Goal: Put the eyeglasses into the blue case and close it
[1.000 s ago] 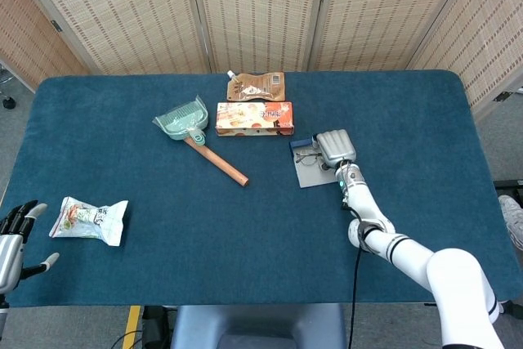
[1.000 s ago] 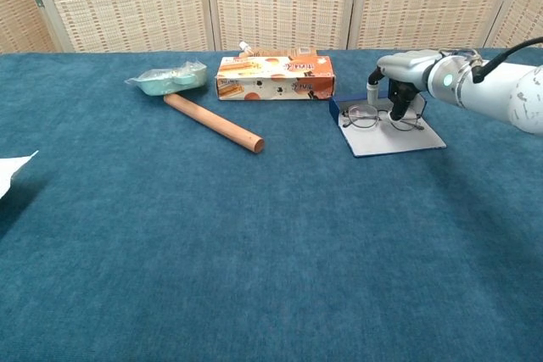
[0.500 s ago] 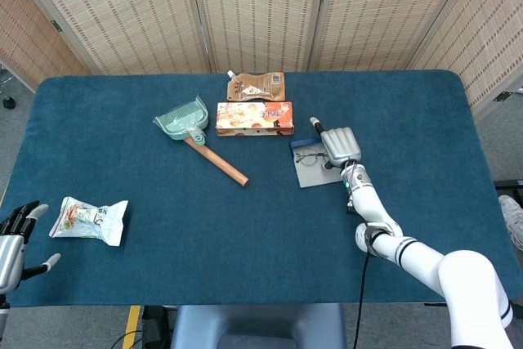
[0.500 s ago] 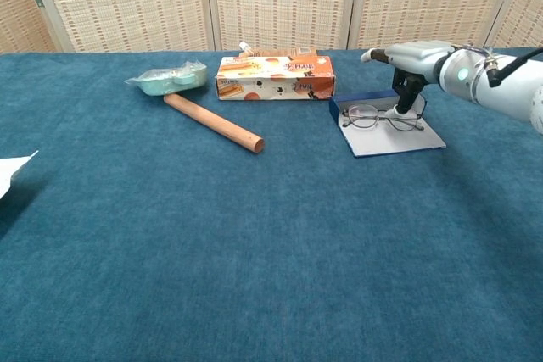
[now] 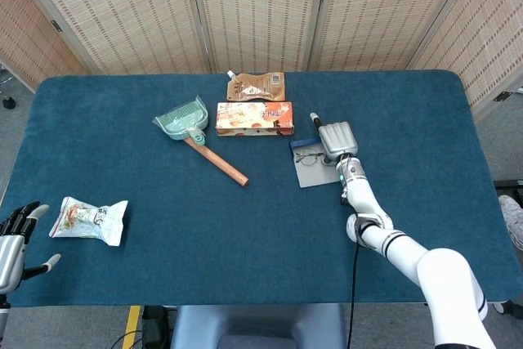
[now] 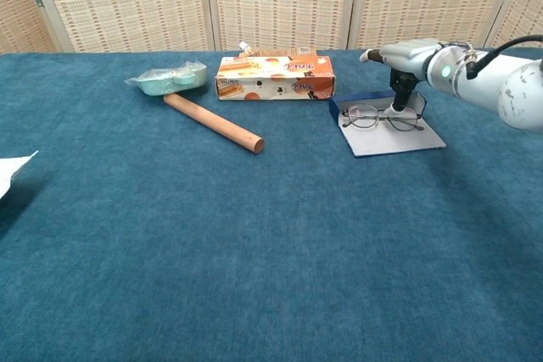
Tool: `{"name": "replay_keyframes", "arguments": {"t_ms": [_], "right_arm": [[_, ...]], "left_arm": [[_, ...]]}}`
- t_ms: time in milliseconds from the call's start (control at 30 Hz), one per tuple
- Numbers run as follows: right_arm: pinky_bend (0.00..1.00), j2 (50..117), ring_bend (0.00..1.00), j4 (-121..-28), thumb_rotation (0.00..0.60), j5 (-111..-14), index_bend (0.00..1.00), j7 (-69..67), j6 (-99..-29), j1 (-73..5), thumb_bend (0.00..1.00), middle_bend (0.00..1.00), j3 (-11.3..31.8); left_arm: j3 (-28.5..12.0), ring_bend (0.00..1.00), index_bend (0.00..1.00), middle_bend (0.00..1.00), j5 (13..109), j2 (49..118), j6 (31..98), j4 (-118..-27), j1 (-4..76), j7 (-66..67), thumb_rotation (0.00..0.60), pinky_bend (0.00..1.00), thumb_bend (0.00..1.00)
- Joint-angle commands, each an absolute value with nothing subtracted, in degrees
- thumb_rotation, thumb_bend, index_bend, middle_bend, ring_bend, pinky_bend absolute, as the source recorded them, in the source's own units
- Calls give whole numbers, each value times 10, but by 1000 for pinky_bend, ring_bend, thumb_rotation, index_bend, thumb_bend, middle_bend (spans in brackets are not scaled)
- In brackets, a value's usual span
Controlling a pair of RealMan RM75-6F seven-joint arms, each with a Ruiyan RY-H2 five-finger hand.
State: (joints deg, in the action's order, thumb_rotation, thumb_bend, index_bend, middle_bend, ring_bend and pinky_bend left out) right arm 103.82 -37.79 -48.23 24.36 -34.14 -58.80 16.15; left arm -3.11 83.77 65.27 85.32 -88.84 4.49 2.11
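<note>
The blue case [image 6: 361, 101] lies open right of the table's middle, its grey flap [image 6: 399, 137] spread flat toward me. The thin-framed eyeglasses [image 6: 379, 117] lie folded across the flap, lenses side by side. My right hand [image 6: 416, 52] hovers over the back of the case with its index finger stuck out to the left. One dark finger reaches down to the glasses' bridge by the right lens; it holds nothing. The head view shows the same hand [image 5: 337, 138] above the glasses [image 5: 309, 155] and case [image 5: 298, 144]. Off the near left table corner, my left hand [image 5: 12, 239] is spread and empty.
An orange snack box [image 6: 276, 76] stands just left of the case, with a brown pouch [image 5: 256, 86] behind it. A green dustpan [image 6: 170, 80] with a wooden handle [image 6: 216, 123] lies further left. A white snack bag [image 5: 90, 220] sits near the front left edge.
My right hand stayed at the eyeglasses and its index finger swung out to the left; only one finger now reaches down. The glasses stayed on the grey flap. The left hand has not moved.
</note>
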Motion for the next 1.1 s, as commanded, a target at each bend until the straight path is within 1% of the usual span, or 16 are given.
{"name": "replay_keyframes", "arguments": {"t_ms": [33,433,567,700,800,1000,1100], "right_arm": [[976,1054,1000,-353,600,-478,0,252,-330,-600,227,847,165],[976,1097,1000,-277,600,-484,0,254,-332,-622,227,849,181],[976,1100,1000,-274,600,-498,0,232,-336,-622,226,850,186],[976,1074,1000,-322,600,-532,0,194,-358,-603,227,849,179],[976,1033,1000,-392,600,-554,0,177,-370,-577,258,848,167],[976,931,1000,-560,600,-559,0,181,-380,-522,341,848,141],[976,893,1000,-621,600,-549,11,192,-382,-504,400,848,127]], "left_arm": [[-32,150,180,155,836,653,853,-888,45,21,600,270,187],[-31,150,180,155,832,655,851,-882,43,19,600,270,187],[-31,150,180,155,831,655,852,-882,42,18,600,270,187],[-30,150,180,155,832,654,855,-881,39,16,600,270,187],[-30,150,180,155,832,655,856,-881,39,15,600,270,187],[-29,150,180,155,840,656,857,-883,41,15,600,270,187],[-29,150,180,155,841,656,857,-884,41,17,600,270,187]]}}
